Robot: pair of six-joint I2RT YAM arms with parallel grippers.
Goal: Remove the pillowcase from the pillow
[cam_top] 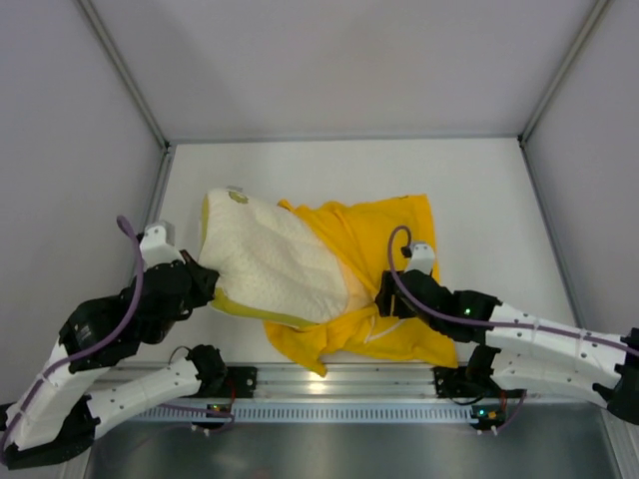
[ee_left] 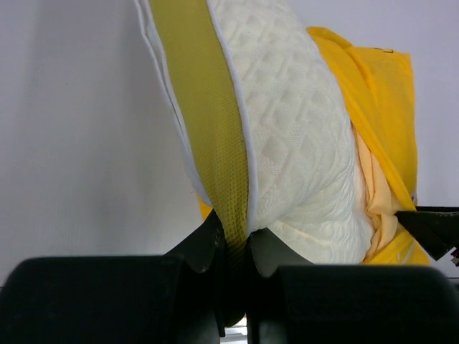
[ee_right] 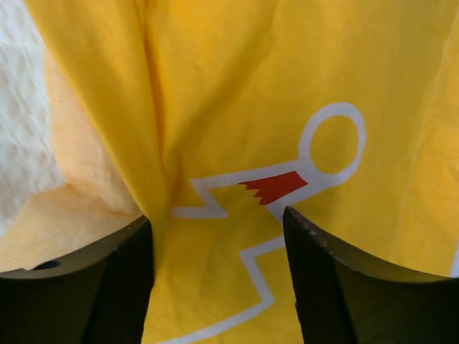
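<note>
The cream quilted pillow [cam_top: 270, 264] lies at the table's left, most of it out of the bright yellow pillowcase [cam_top: 384, 239], which bunches around its right end. My left gripper [cam_top: 208, 284] is shut on the pillow's near left edge. In the left wrist view the gripper [ee_left: 240, 240] pinches the olive-yellow mesh side band of the pillow [ee_left: 294, 143], with the pillowcase [ee_left: 380, 93] behind. My right gripper [cam_top: 384, 299] is open over the pillowcase. In the right wrist view the gripper [ee_right: 219, 236] straddles printed yellow fabric [ee_right: 237, 107], and the pillow [ee_right: 21, 122] shows at the left.
An aluminium rail [cam_top: 339, 381] runs along the near edge between the arm bases. White walls with metal frame posts [cam_top: 125, 70] enclose the table on three sides. The right arm's finger [ee_left: 430, 229] shows at the right edge of the left wrist view.
</note>
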